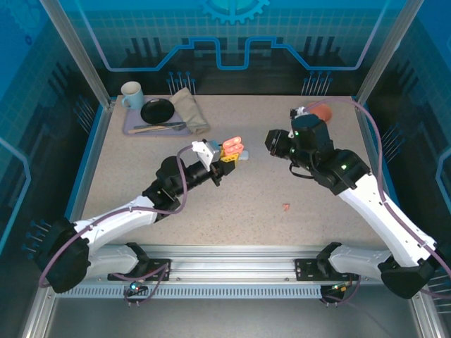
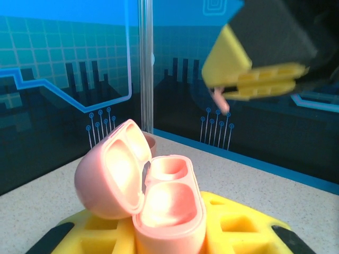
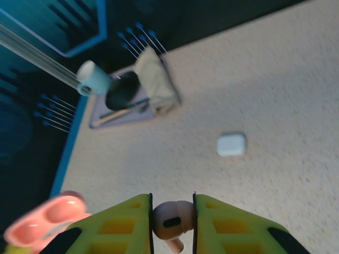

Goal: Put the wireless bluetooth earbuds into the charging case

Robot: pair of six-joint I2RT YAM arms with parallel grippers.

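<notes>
Near the table's middle, the left gripper (image 1: 227,156) clenches the open pink case (image 2: 169,206), and the right gripper (image 3: 173,227), pinching a salmon-pink earbud (image 3: 172,217), would do best to aim the stem squarely over one well before lowering it. Far left, the tray (image 1: 127,130) carries a mug (image 1: 131,93), black dish (image 1: 156,110) and cloth (image 1: 189,109). The pink case's wells sit empty, and the shut white case (image 3: 231,144) hides its contents.

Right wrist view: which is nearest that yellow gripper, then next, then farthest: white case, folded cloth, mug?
1. white case, on the table ahead of the right gripper.
2. folded cloth, on the tray's right side.
3. mug, tray's far left corner.
</notes>
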